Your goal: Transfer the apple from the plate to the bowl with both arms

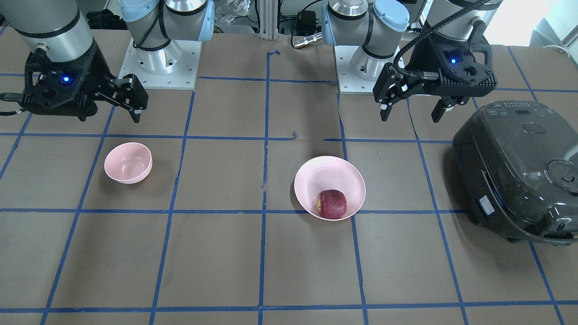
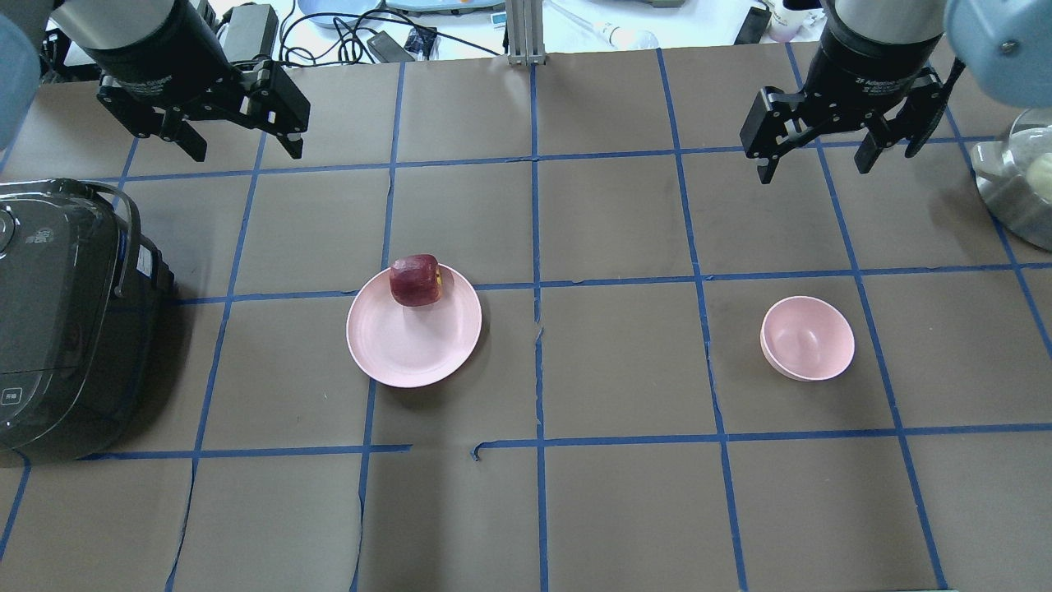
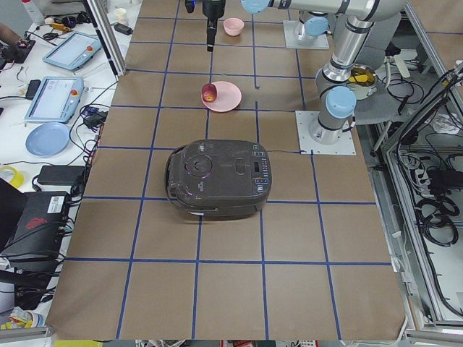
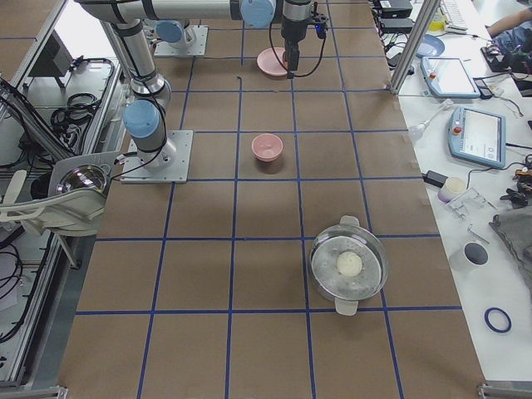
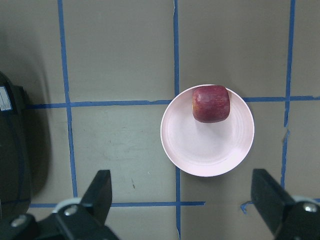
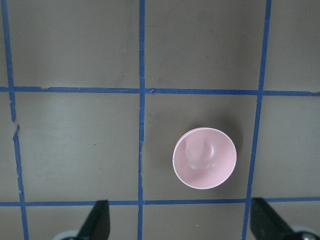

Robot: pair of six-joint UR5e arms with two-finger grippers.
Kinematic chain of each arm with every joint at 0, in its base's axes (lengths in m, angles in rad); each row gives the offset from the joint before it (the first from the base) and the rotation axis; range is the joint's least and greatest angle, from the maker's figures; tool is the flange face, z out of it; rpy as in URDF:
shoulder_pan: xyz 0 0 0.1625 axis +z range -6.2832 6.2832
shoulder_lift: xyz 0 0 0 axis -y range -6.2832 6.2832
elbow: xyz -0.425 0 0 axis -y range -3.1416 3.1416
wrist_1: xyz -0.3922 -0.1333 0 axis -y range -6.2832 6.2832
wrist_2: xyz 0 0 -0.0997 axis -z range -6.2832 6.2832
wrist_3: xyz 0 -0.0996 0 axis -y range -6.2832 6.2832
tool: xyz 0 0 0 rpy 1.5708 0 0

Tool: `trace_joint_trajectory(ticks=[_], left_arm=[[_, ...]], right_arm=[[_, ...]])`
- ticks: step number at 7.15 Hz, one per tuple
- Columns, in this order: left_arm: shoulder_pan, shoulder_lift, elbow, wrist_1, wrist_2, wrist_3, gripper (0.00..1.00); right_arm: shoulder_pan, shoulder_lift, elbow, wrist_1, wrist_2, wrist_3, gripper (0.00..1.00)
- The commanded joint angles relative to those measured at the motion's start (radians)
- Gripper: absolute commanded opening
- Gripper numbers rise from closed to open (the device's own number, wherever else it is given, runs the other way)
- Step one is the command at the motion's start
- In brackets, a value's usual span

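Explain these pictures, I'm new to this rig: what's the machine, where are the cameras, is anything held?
Two robot arms at a table, each ending in a two-finger gripper. One camera looks down from behind them, one faces them, two sit at the table's ends, one rides each wrist. The left gripper and right gripper hang open and empty. An apple sits at the edge of a pink plate; a small pink bowl stands empty. A dark rice cooker and a lidded steel pot lie off to the sides.
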Motion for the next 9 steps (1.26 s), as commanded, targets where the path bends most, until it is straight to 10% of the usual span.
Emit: trace_joint_trajectory(ticks=[1,6,9], left_arm=[[0.000,0.001,-0.001,0.000,0.000,0.000,1.00],[0.000,0.001,-0.001,0.000,0.000,0.000,1.00],[0.000,0.001,-0.001,0.000,0.000,0.000,1.00]], right_arm=[[0.000,0.000,0.000,0.002,0.002,0.002,1.00],[-0.012,0.012,0.002,-0.003,0.009,-0.024,1.00],[-0.219,0.061,0.101,-0.132,0.057,-0.298,1.00]])
